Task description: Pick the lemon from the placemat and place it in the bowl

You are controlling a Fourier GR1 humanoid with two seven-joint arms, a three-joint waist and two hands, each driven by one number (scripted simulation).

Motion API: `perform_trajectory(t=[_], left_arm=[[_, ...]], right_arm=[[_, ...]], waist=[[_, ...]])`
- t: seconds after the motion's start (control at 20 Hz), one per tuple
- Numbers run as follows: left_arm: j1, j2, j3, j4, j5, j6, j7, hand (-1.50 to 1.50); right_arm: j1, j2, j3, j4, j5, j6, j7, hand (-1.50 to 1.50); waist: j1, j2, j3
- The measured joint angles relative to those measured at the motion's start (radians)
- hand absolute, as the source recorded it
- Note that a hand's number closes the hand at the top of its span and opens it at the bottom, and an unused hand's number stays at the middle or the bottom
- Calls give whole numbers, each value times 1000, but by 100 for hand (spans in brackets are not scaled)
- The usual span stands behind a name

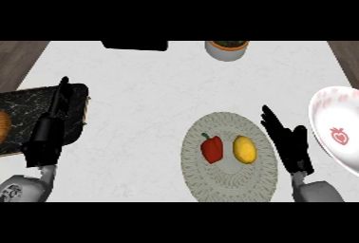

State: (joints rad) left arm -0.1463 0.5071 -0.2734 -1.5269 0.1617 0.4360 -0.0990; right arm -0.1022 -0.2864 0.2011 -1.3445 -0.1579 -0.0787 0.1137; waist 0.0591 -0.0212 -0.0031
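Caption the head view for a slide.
Open right hand beside the lemon on the placemat; bowl at right.

Yellow lemon (244,149) on round placemat (228,187), white bowl (326,111) rightward.

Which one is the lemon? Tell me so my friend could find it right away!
Find the round grey placemat near the front of the white counter, just left of the robot's right hand. Two things lie on it side by side. The lemon is the yellow oval on the right; its neighbour is a red bell pepper with a green stem.
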Motion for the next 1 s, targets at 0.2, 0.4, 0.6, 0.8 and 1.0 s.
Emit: perform_trajectory(t=[0.2, 0.4, 0.6, 0.8, 1.0], left_arm=[[-14, 10, 64, -6, 52, -29, -10, 0], [-44, -2, 102, -4, 108, -51, -1, 0], [-48, 10, 159, 1, 172, -90, 10, 0], [-41, 20, 203, 10, 211, -134, 6, 0], [-36, 20, 227, 20, 218, -153, -5, 0]], right_arm=[[-80, 92, 84, -76, -13, 60, -45, -150], [-198, 109, 169, -159, 106, 55, -110, -150], [-151, 162, 239, -230, 311, -145, -222, -150], [-38, 162, 365, -348, 492, -255, -248, -150], [20, 87, 426, -488, 667, -264, -119, -150]], waist=[[-17, 12, 2], [-26, 2, -4], [-55, 6, -1], [-67, 11, 1], [-75, 12, 1]])
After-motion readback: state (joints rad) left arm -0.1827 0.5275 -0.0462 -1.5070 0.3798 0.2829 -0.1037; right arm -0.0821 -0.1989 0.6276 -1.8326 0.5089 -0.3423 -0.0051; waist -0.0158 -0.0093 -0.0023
